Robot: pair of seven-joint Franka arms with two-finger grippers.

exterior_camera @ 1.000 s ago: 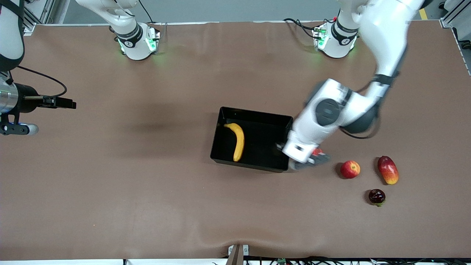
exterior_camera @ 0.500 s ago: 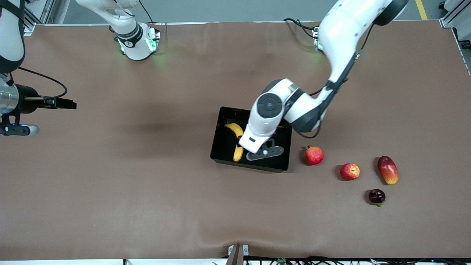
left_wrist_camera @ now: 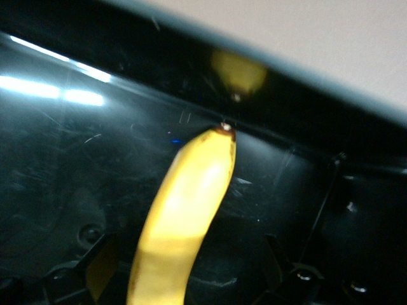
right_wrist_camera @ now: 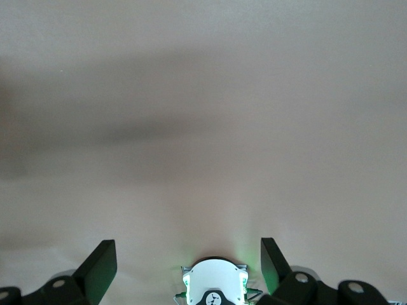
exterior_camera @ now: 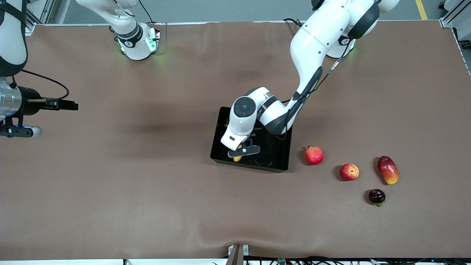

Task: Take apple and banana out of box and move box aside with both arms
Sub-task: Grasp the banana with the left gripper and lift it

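The black tray (exterior_camera: 274,151) lies mid-table. The yellow banana (exterior_camera: 237,159) lies in it, mostly hidden under my left gripper (exterior_camera: 243,150), which is low inside the tray. In the left wrist view the banana (left_wrist_camera: 191,203) runs between the dark fingers (left_wrist_camera: 275,264), which stand apart on either side of it; the tray wall (left_wrist_camera: 127,60) rises past its tip. The red apple (exterior_camera: 349,172) lies on the table toward the left arm's end. My right gripper (exterior_camera: 68,106) waits open and empty at the right arm's end of the table, its fingers (right_wrist_camera: 102,267) spread wide.
A red pomegranate (exterior_camera: 314,155) lies on the table beside the tray. A red-yellow mango (exterior_camera: 388,169) and a small dark fruit (exterior_camera: 376,196) lie near the apple. The right arm's base (right_wrist_camera: 215,283) shows in the right wrist view.
My left gripper moved from the tray's corner, where it was over the pomegranate, into the tray over the banana. The pomegranate now lies on the table. The right arm has not moved.
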